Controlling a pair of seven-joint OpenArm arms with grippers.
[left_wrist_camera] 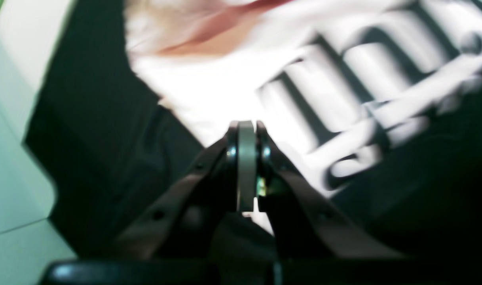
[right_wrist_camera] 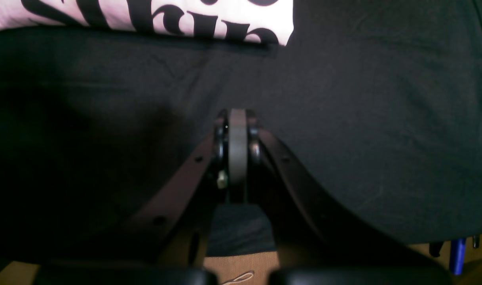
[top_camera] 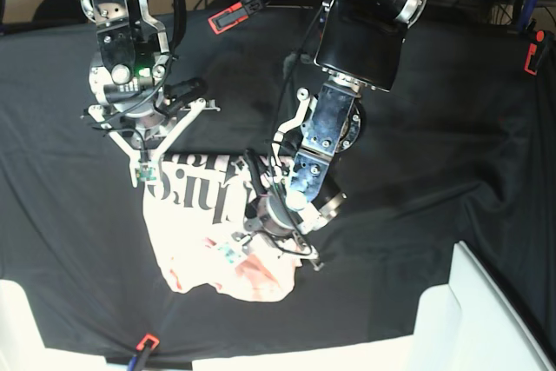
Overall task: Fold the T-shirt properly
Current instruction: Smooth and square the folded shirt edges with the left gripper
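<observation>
T-shirt (top_camera: 217, 232) crumpled on the black cloth (top_camera: 434, 154), lower-left of centre in the base view, lettering side up, black serif print (top_camera: 204, 187) along its upper edge. Lower part bunched into loose pink folds.

Left gripper (top_camera: 233, 251) moving above the shirt's middle-right, arm reaching in from top right. In the left wrist view (left_wrist_camera: 247, 130), jaws pressed fully together, tip right over the bright shirt fabric (left_wrist_camera: 209, 91). Cannot tell whether any fabric is pinched between them: view blurred, nothing clearly visible in the jaw line. Blurred lettering (left_wrist_camera: 344, 91) to the right of the tip, black cloth (left_wrist_camera: 94, 130) to the left.

Right gripper (top_camera: 146, 171) at the shirt's upper-left corner in the base view, pointing down, tip at or just beside the shirt edge. In the right wrist view (right_wrist_camera: 237, 118), jaws clenched flat together, nothing between them, black cloth (right_wrist_camera: 344, 138) under and ahead. Shirt edge with lettering (right_wrist_camera: 166, 19) lies at the top of that view, apart from the tip.

White bins (top_camera: 486, 319) at the bottom edge of the base view, well apart from the shirt. Red-and-black clamp (top_camera: 248, 8) near the top edge of the cloth.
</observation>
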